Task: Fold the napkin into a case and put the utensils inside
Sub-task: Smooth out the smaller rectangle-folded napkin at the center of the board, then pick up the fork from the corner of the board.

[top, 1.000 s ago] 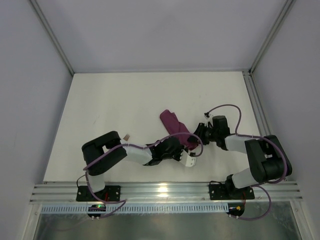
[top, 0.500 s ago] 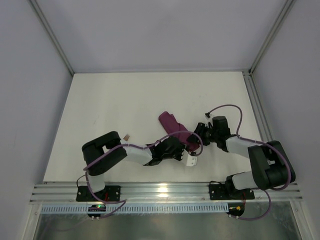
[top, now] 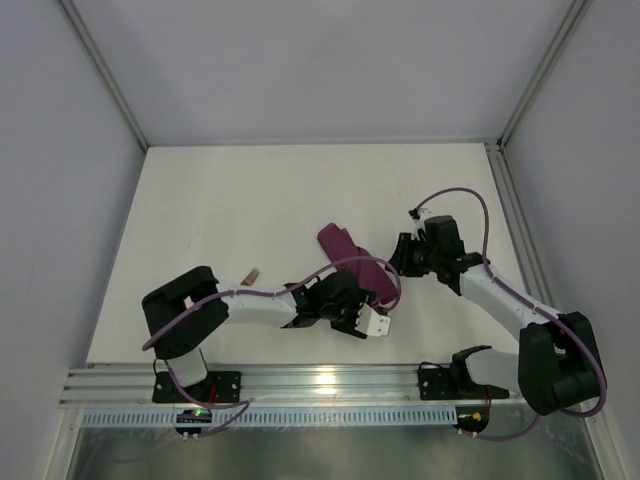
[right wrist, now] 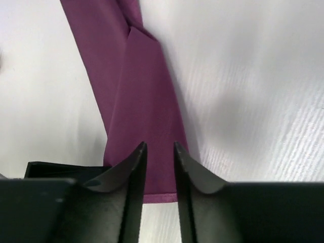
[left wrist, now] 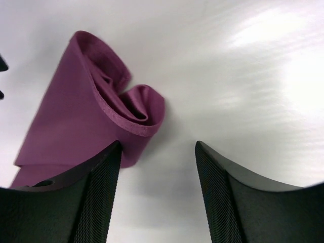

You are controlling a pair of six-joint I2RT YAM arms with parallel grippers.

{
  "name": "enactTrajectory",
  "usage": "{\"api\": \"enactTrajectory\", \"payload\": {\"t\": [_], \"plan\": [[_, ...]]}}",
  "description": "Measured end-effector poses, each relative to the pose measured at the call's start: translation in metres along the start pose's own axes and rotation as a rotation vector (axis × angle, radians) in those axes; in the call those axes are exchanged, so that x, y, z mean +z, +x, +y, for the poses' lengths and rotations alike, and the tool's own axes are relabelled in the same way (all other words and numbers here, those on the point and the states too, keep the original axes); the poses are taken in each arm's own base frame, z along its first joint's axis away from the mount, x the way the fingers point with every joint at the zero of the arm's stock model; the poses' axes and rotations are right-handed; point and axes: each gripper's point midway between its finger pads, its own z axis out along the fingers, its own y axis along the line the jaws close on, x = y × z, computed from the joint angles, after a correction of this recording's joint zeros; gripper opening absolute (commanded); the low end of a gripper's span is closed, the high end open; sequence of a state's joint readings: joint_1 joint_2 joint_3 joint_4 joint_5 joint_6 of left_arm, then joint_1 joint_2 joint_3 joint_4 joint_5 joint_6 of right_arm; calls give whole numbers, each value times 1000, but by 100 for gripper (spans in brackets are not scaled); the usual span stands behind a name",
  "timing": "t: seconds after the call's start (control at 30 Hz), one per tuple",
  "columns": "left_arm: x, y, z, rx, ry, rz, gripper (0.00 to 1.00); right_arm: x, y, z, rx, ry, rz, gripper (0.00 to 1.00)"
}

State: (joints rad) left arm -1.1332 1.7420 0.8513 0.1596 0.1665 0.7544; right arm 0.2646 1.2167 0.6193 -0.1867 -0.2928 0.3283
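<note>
Plum napkin (top: 341, 244) right of centre on white table (top: 230, 220), bare surface all round, edges well apart. Narrow slanted strip, one end curled. Left gripper (left wrist: 158, 152) fingers wide, empty, beside curl. Right gripper (right wrist: 160, 148) fingers narrowly parted over cloth; grip unclear.

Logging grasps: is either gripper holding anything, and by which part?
Nothing held. Left gripper stands open beside the napkin; right gripper hangs slightly open above it.

Black-white arms (top: 262, 306), purple cables (top: 455, 192), left hand (left wrist: 158, 146) fingers (left wrist: 96, 202) textured black
</note>
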Motion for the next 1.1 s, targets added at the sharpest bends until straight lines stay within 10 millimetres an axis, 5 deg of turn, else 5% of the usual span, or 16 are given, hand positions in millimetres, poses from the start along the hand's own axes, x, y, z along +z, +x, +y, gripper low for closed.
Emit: {"api": "enactTrajectory", "payload": {"t": [0.23,0.4,0.57,0.73,0.87,0.97,1.1], "plan": [[-46,-11,-20,-127,162,-32,64,6,33,33,-51,-109,78,6],[-105,-23,32,-285,99,-121,64,9,71,26,-23,-106,153,3],[-153,-17,73,-424,-11,-160,60,15,83,19,-3,-91,170,3],[-188,50,99,-658,-174,-4,62,20,85,17,1,-86,170,4],[-225,122,106,-842,-328,175,67,15,78,16,-15,-62,158,20],[-239,160,97,-897,-398,302,67,5,56,24,-52,-54,117,25],[-231,198,56,-961,-332,452,65,-17,2,50,-129,-84,-14,32]]}}
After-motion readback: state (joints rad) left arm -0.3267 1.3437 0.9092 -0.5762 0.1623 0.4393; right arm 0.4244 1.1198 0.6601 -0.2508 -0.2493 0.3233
